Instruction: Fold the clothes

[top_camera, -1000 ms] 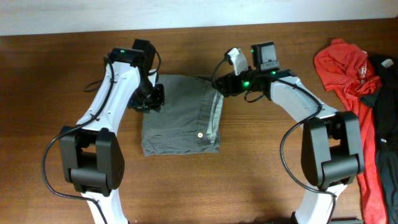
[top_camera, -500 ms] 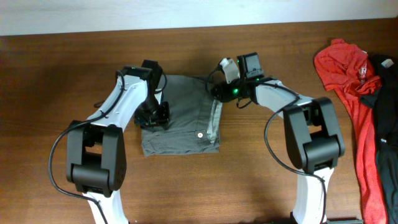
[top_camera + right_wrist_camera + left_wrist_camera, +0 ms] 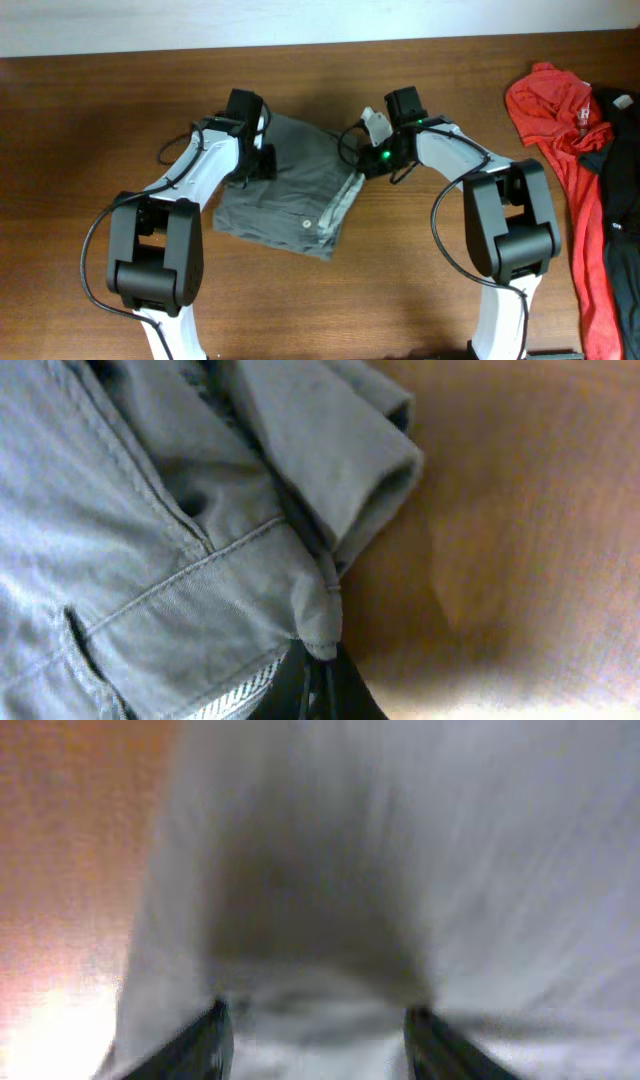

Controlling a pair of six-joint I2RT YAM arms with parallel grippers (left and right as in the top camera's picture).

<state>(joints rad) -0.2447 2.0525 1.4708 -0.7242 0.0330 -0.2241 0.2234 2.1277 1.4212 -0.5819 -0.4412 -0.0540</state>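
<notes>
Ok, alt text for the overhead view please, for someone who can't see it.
Folded grey-green shorts lie askew on a brown wooden table, with the left gripper over their upper left edge and the right gripper pinching their right edge. A red garment lies at the table's far right.

The shorts (image 3: 280, 195) are grey-olive woven cotton, folded into a compact, roughly four-sided bundle. They lie flat but askew on the wooden table (image 3: 100, 120), with the near edge slanting down toward my right. A pale button (image 3: 306, 224) shows near that lower corner, and the paler grey waistband lining (image 3: 338, 208) runs up the right edge. From my right wrist I see stitched seams, a pocket edge and a rolled hem. One seam corner runs into my right gripper (image 3: 315, 680), whose fingers are pinched together on it. From my left wrist the cloth is a pale blur.
</notes>
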